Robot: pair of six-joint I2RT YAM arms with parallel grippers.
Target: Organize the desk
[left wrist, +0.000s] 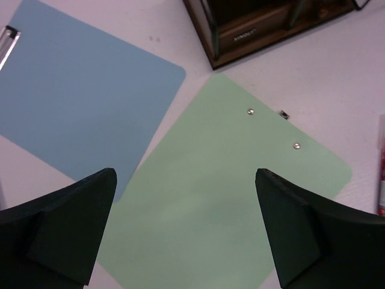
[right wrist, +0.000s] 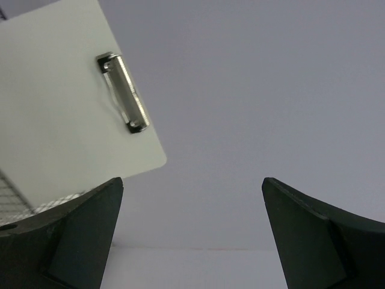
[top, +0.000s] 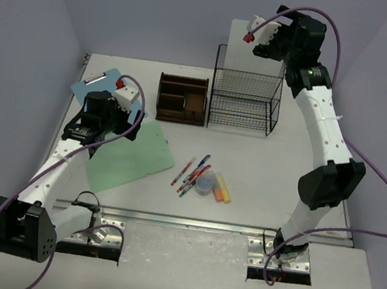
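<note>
L gripper (left wrist: 185, 198) wide open, empty, poised above left part of desk (top: 282, 177) w/o touching it; green clipboard (left wrist: 222, 198) flat on desk under the gap between the 2 fingers, blue clipboard (left wrist: 78, 102) against its far-left edge. R gripper (right wrist: 191, 205) also spread wide, nothing between fingers, raised high over desk's far edge near top of black wire-mesh rack (top: 247, 87). 1 white clipboard (right wrist: 54, 120) upright at rack, off to the fingers' left, apart from them.

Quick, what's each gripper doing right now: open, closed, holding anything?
Left gripper: open, empty, above the green clipboard.
Right gripper: open, empty; the white clipboard is in view but not gripped.
</note>
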